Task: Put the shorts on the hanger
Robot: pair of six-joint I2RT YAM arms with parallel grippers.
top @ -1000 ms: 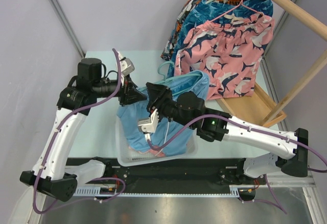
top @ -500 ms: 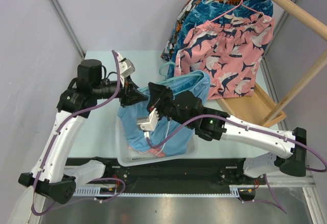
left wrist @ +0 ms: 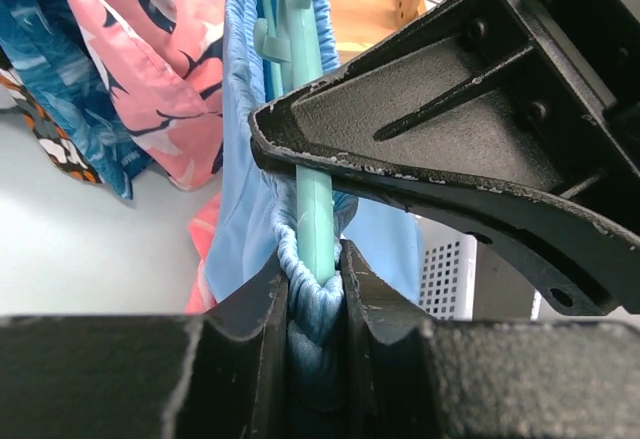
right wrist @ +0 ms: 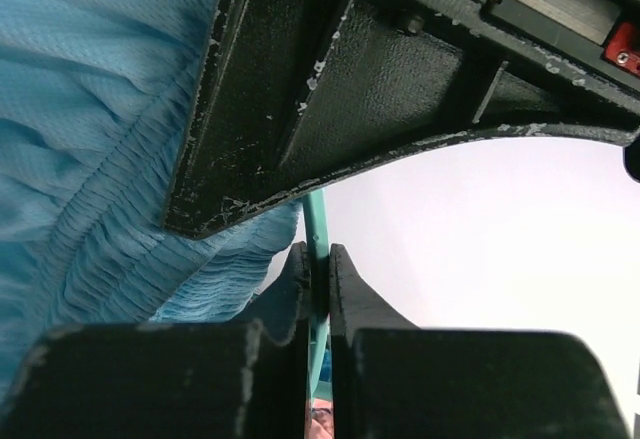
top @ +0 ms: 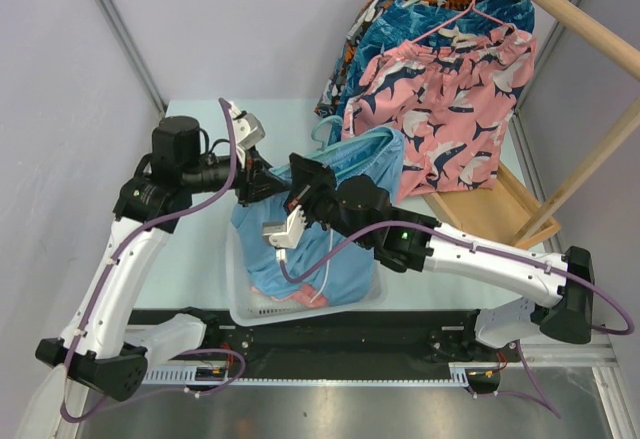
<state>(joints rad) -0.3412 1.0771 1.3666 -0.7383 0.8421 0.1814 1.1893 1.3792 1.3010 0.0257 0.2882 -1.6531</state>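
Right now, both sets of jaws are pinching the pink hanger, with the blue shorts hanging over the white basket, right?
One thing is off: the hanger in the jaws is mint-green, not pink, as both wrist views show. The rest stands. The left jaws and right jaws are both shut on it, and the blue shorts hang over the white basket.

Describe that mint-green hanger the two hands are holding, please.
The hanger is thin mint-green plastic and looks smooth. Most of it is covered by the sky-blue shorts, held above the white basket. The left hand pinches its bar together with bunched fabric; the right hand is shut on another thin stretch.
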